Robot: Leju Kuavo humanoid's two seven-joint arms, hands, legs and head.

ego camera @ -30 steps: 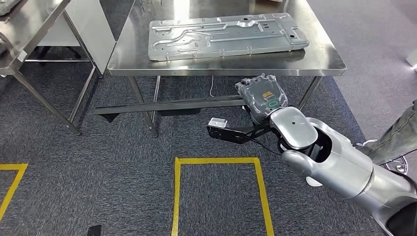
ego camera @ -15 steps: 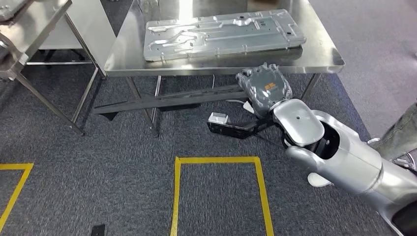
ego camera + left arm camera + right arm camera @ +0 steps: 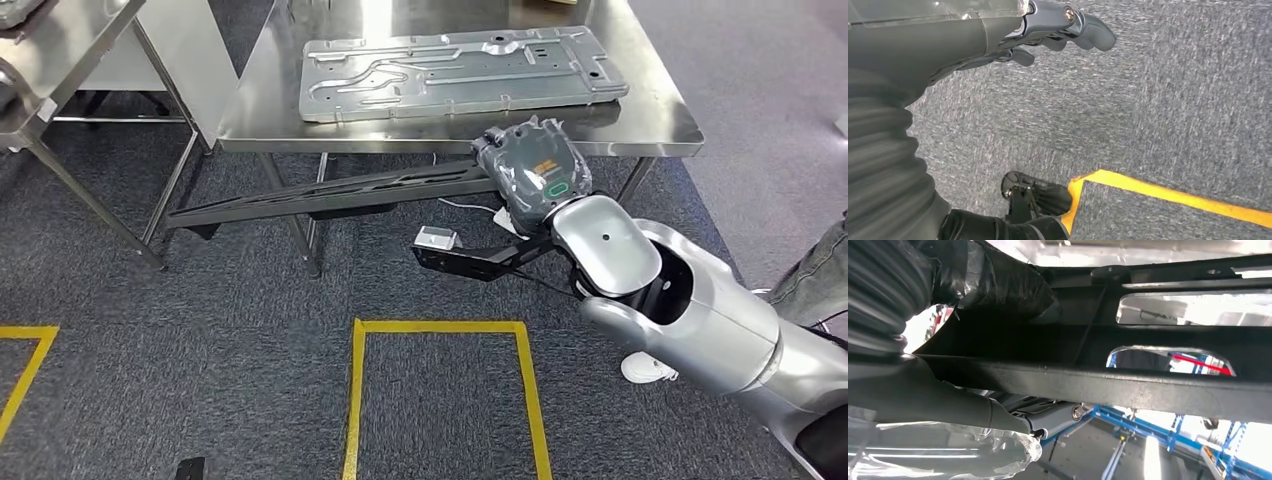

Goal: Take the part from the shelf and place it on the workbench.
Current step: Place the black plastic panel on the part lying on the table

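Since half a second ago, our right hand [image 3: 532, 175] has lifted a little, and the long black part [image 3: 320, 197] it carries has tipped with it, so the far-left end now rides higher above the carpet. The whole head view has also shifted slightly, so the camera itself moved.

We hold the black part at its right end; the bar runs from our hand out to the left, under the front edge of the workbench [image 3: 640, 125] and in front of its legs, clear of the floor. In the right wrist view the part [image 3: 1128, 385] crosses the frame as a dark ribbed beam with cut-out windows, and our right hand [image 3: 968, 305] is wrapped around it from the picture's left, fingers closed on it.

On the workbench top lies a large flat grey stamped metal panel [image 3: 460, 70], well apart from the black part below. A second steel shelf frame [image 3: 60, 75] stands at the far left. Near us, yellow tape lines [image 3: 440, 326] mark a rectangle on the grey carpet. A person's trouser leg [image 3: 822, 270] shows at the right edge.

Our left hand [image 3: 1048, 35] hangs over the carpet beside a yellow tape line [image 3: 1168, 195], holding nothing, its fingers loosely extended and slightly apart.
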